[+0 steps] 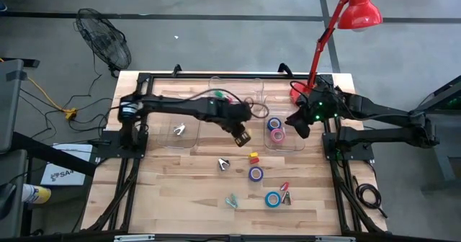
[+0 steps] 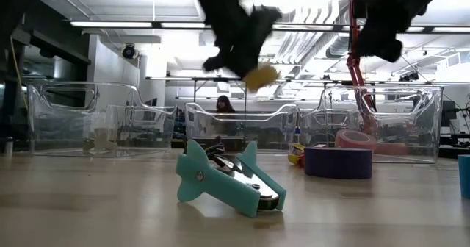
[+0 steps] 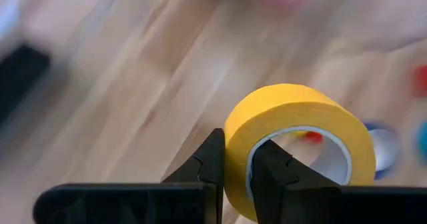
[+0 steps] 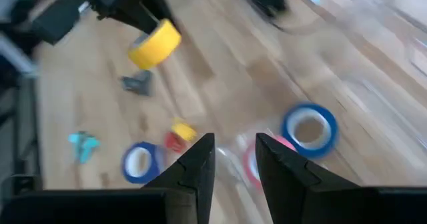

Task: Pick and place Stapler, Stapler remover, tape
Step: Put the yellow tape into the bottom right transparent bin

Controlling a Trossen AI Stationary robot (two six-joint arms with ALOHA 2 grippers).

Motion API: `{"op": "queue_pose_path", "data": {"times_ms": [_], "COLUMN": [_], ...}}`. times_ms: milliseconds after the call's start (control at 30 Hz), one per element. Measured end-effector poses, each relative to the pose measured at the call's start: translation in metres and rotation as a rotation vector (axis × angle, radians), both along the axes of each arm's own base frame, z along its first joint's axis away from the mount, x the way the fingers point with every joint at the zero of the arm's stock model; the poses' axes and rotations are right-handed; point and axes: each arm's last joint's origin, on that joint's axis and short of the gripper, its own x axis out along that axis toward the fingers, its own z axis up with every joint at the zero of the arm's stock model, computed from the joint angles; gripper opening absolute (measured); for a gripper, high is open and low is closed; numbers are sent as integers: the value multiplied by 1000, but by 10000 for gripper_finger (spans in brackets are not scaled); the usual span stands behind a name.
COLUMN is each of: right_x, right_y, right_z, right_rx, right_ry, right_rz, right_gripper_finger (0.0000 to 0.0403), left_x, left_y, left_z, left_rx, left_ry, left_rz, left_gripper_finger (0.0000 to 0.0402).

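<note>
My left gripper hangs above the table's middle, shut on a yellow tape roll, also seen lifted in the low view. My right gripper is open and holds nothing. It hovers over the right clear bin, where a blue tape roll and a pink tape roll lie. A purple tape roll and a teal-blue tape roll lie flat on the wood, with a grey staple remover and a teal staple remover. I cannot pick out the black stapler. My left gripper pinches the yellow roll's wall near its rim, one finger inside the open centre and the other finger outside. The fingers slant down from above. The roll is lifted clear of the table and tilted.
Clear bins stand in a row along the table's far part; the left one holds a small metal piece. A small yellow-and-red item and red and grey removers lie near the rolls. A red lamp stands at the far right corner.
</note>
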Motion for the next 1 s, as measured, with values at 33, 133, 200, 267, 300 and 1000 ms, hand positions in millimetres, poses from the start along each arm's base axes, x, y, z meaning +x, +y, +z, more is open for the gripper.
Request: {"op": "queue_pose_path", "data": {"times_ms": [33,133,200,267,300,1000], "right_x": [2,8,11,14,16,24], "right_y": [0,1,2,4,6,27], "right_z": [2,10,17,22,25,32], "right_rx": [-8,-38,-64,-91,-104,-268], "right_ry": [-33,-145,-223,-286,-318,-396], "right_rz": [28,116,170,224,248,361], "right_gripper_finger": [101,101,101,101,101,193], "left_x": [1,6,9,10,10,21], "left_y": [-2,-4,-8,-9,-9,-5], "left_z": [9,34,46,55,59,83], "left_rx": [23,108,163,212,232,427], "left_ry": [-54,-219,-307,-367,-391,-627], "left_rz": [-29,-110,-163,-198,-213,-192], "left_gripper_finger": [37,37,37,37,37,37]}}
